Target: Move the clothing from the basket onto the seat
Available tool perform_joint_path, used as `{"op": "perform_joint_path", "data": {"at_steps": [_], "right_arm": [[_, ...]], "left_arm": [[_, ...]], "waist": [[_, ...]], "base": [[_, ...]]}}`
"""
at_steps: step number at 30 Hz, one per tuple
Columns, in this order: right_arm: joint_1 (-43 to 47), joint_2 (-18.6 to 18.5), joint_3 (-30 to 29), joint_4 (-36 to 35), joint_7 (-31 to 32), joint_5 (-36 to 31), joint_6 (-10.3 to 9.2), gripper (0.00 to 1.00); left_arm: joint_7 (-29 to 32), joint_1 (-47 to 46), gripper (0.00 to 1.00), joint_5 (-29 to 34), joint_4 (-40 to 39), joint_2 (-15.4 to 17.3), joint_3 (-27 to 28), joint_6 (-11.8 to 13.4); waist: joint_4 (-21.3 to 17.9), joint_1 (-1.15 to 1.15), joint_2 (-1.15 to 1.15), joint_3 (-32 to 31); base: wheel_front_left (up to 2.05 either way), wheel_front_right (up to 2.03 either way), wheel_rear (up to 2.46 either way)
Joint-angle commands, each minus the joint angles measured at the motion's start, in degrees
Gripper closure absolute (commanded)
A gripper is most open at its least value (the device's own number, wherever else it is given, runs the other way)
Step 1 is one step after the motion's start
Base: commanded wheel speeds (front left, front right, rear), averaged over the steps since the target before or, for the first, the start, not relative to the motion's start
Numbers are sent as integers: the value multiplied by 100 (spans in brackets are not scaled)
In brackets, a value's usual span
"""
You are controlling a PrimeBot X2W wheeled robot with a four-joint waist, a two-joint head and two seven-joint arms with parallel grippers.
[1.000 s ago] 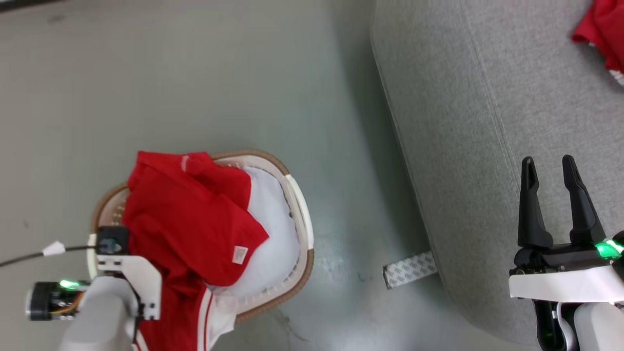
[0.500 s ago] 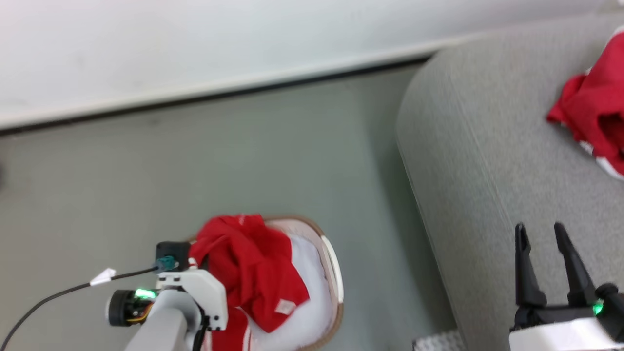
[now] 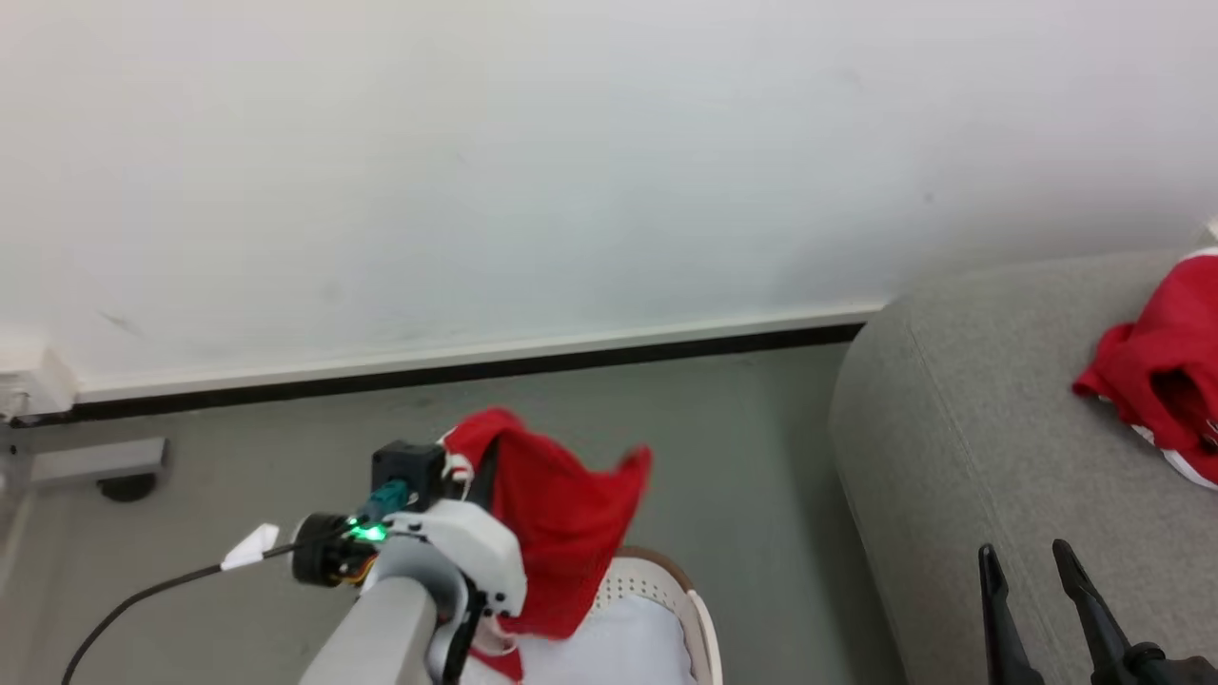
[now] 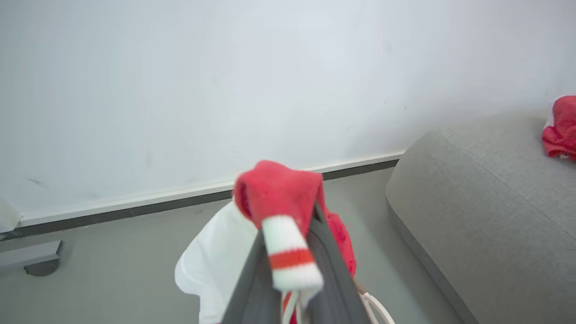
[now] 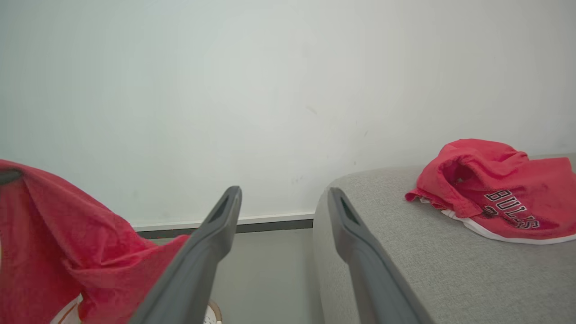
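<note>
Left gripper [image 4: 288, 252] clamped on clothing [image 3: 561, 514], hanging above basket [image 3: 666, 582]. Right gripper [image 5: 283, 198] spread, empty (idle). We lift until hem clears basket rim, then carry right of basket onto seat [image 3: 952, 428].

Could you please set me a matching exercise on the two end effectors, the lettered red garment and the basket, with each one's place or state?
1. left end effector
2. right end effector
3. lettered red garment
4. basket

A. on the floor, white pad inside
B. open, holding nothing
C. lying on the sofa
D. shut on a red garment hanging above the basket

Pairs: 1-D, 2-B, 3-C, 4-A.
</note>
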Motion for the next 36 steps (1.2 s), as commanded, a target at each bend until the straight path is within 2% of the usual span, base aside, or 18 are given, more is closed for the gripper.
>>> {"op": "perform_joint_path", "data": {"at_steps": [1, 6, 9, 14, 19, 25, 33, 36], "right_arm": [[85, -9, -1, -1, 3, -50, -13, 0], [141, -9, 68, -20, 4, -95, -13, 0], [165, -46, 154, -33, 4, -106, -13, 0], [201, -189, 341, -123, 4, -32, -13, 0], [43, -426, 597, -297, 4, 14, -13, 0], [-297, -877, 1246, -587, 4, 85, -13, 0], [-1211, -1788, 2999, -680, 116, 777, -13, 0], [-1685, -1994, 3534, -534, 215, 1029, -13, 0]], "left_arm": [[30, 89, 100, -27, -157, 14, -23, 39], [348, 311, 100, -79, -1565, 20, -148, 339], [611, 462, 100, -35, -2441, 140, -162, 470], [1144, 569, 100, 75, -3894, 307, -266, 578], [1524, 534, 100, 141, -4926, 405, -369, 593], [1790, 570, 100, 160, -5389, 450, -534, 540], [1881, 537, 100, 73, -5393, 300, -899, 420], [1882, 476, 100, 62, -5317, 247, -1028, 376]], "waist": [[109, 2, 0, -137], [154, 2, 0, -279], [157, 2, 0, -333], [158, 2, 0, -400], [157, 2, 0, -382], [136, 2, 0, -360], [179, 2, 0, -370], [219, 2, 0, -385]], "base": [[0, 0, 0], [0, 0, 0], [0, 0, 0], [0, 0, 0], [0, 0, 0], [0, 0, 0], [0, 0, 0], [0, 0, 0]]}}
